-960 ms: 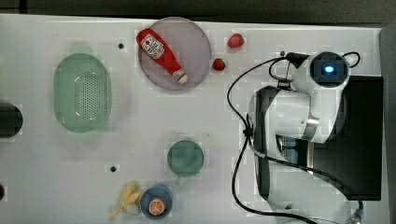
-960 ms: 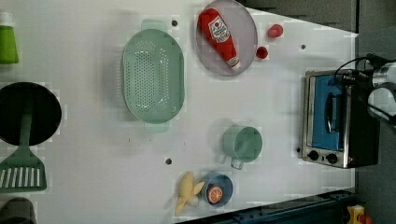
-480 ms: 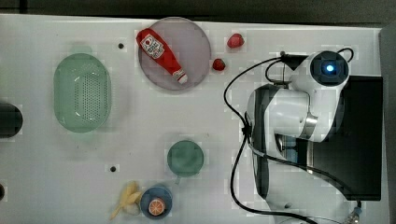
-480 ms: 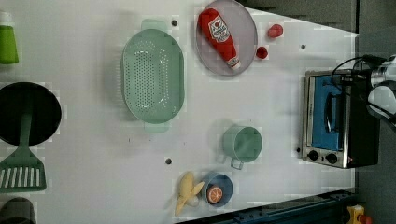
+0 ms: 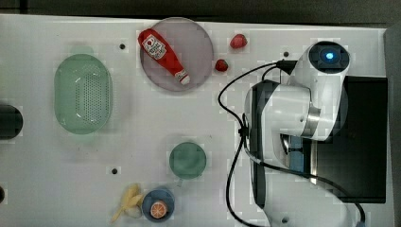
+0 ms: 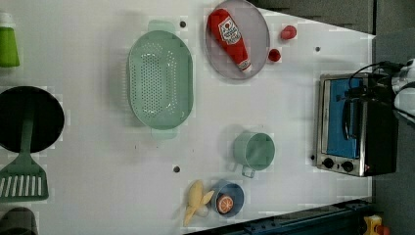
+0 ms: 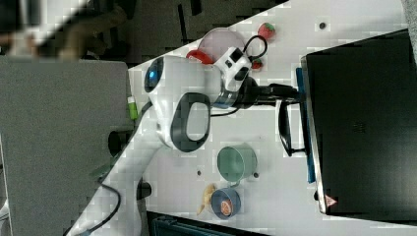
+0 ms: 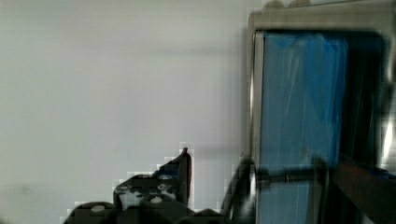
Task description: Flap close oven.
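**Door still looks partly open; arm has drifted only slightly**

Over the last second the arm has shifted a little in the top view, its blue-lit joint sliding toward the top view's upper edge, over the oven (image 6: 356,129). In the left view the oven itself looks the same as before: blue door (image 6: 338,117) tilted a little out of the silver frame, bar handle (image 6: 348,119) across it. I judge the flap not yet shut, with the push to close it still to come.

The oven stands at the left view's right edge of the tabletop (image 6: 98,147), well apart from the green cup (image 6: 254,151).

The tool (image 7: 290,94) reaches to the door's upper end in the right view; I cannot tell how far its fingers are parted or whether they touch the handle. In the top view the arm covers the oven's front
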